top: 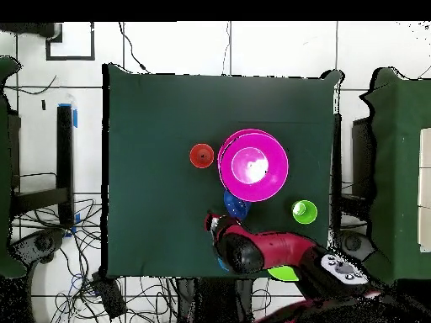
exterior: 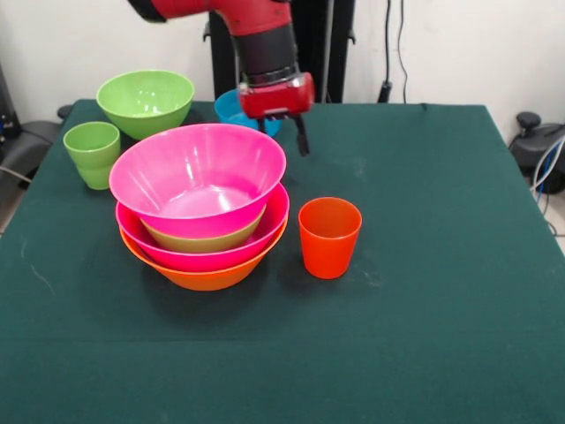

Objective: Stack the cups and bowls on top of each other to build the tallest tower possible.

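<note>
1. Gripper (exterior: pixel 289 132) in the front view: hangs from the red arm behind the tower (exterior: pixel 201 208), just in front of a light blue bowl (exterior: pixel 235 108) at the far side of the table (exterior: pixel 424 309). One dark finger shows clearly, a second only in part; they stand apart. Nothing visibly held.
2. Front view, tower: orange bowl (exterior: pixel 205 278) lowest, pink bowl (exterior: pixel 208 254) in it, a green bowl (exterior: pixel 205 238) nested next, a second pink bowl (exterior: pixel 198 177) on top, tilted slightly.
3. Front view, loose pieces: orange-red cup (exterior: pixel 329 237) upright just beside the tower; light green cup (exterior: pixel 92 152) and a large green bowl (exterior: pixel 145 102) on the tower's other side, farther back.
4. Overhead view: gripper (top: pixel 212 223) sits beside a dark blue cup (top: pixel 234 204), just off the tower's rim (top: pixel 252 164); orange-red cup (top: pixel 201 156) and light green cup (top: pixel 304 211) lie on opposite sides of the tower.
5. Judgement: step in hand is likely picking up the dark blue cup. Best done by closing on its rim wall, lifting straight up clear of the pink rim, then centring over the top bowl before release, since the tilt could slide it off.
</note>
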`<action>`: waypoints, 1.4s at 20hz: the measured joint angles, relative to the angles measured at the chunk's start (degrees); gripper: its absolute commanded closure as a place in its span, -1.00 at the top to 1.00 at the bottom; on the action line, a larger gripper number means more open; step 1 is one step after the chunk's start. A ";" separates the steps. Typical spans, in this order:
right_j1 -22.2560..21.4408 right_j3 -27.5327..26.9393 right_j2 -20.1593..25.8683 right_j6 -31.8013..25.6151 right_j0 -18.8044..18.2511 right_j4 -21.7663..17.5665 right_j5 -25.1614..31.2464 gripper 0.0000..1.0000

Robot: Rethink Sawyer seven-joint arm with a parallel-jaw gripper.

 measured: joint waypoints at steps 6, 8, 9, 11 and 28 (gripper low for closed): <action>-3.25 0.32 2.26 0.00 -5.38 -0.02 8.35 1.00; -4.30 0.33 3.24 0.00 -7.26 -0.02 11.18 1.00; -4.73 0.31 3.71 0.00 -8.07 -0.02 12.39 1.00; -5.17 0.33 4.50 0.00 -9.15 -0.05 14.12 1.00; -5.55 -0.64 11.11 0.00 -13.07 -1.45 21.59 1.00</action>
